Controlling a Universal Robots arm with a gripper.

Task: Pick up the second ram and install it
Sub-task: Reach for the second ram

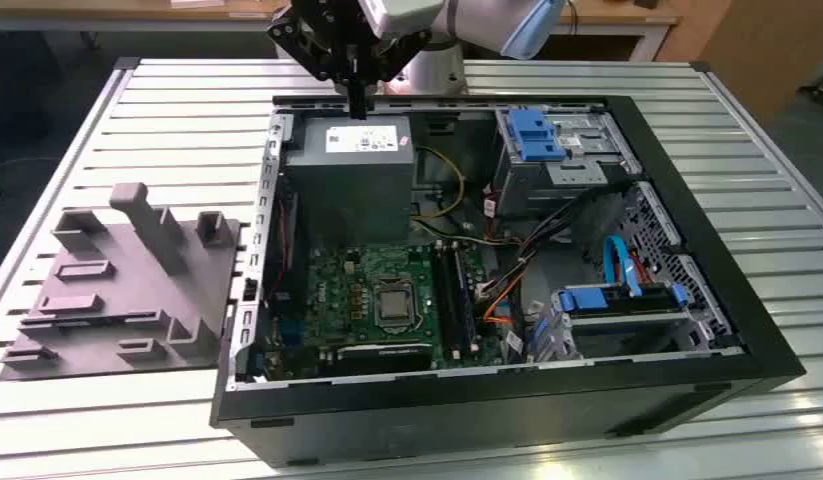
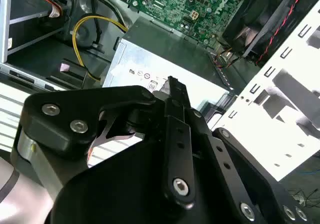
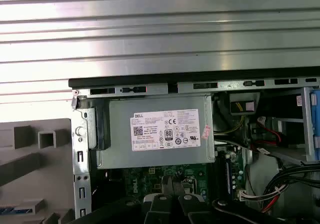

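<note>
At the top centre of the exterior view the pincer (image 1: pixel 358 105) hangs with its jaws drawn together on nothing. Its tips are just above the far edge of the grey power-supply box (image 1: pixel 351 165), inside the open computer case (image 1: pixel 518 415) on the slatted worktop (image 1: pixel 184 110). The second ram (image 3: pixel 12 210) looks to be the thin blue-green strip at the lower left corner of the first wrist view, lying on the grey fixture (image 3: pixel 30 164) well apart from the pincer, though too little shows to be sure.

Behind the power supply (image 1: pixel 347 165), the arm (image 1: pixel 485 22) is cut off at the exterior view's top edge. In the second wrist view the gripper (image 2: pixel 173 85) hides part of the power supply. The slots (image 1: pixel 454 290) beside it are too small to tell whether filled.
</note>
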